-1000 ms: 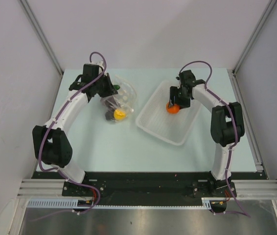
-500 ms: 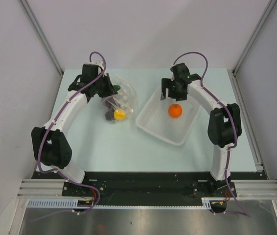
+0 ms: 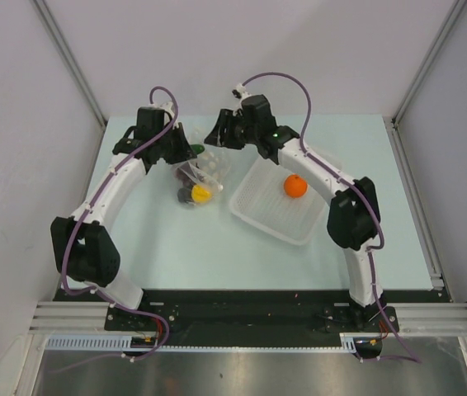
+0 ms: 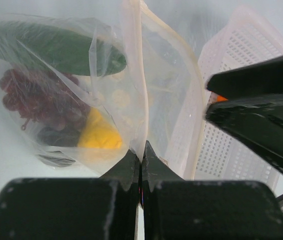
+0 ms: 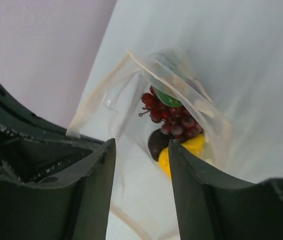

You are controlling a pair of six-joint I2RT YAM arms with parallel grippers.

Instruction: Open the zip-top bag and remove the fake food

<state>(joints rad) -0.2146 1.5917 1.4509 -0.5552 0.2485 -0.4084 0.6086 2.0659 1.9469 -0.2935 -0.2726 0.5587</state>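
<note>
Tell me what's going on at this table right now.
The robot is emptying a zip-top bag of fake food. The left gripper is shut on the bag's rim and holds its mouth up. The right gripper is at the open mouth, jaws apart and empty. The orange ball already lies in the white basket. The cucumber, grape bunch, yellow fruit and dark round fruit are inside the bag.

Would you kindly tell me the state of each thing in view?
zip-top bag: mouth open, rim pinched.
left gripper: shut on the bag's rim.
right gripper: open, empty, facing the bag's mouth.
orange ball: loose in the basket.
basket: upright, holding the ball.
cucumber: inside the bag.
grapes: inside the bag.
yellow fruit: inside the bag.
</note>
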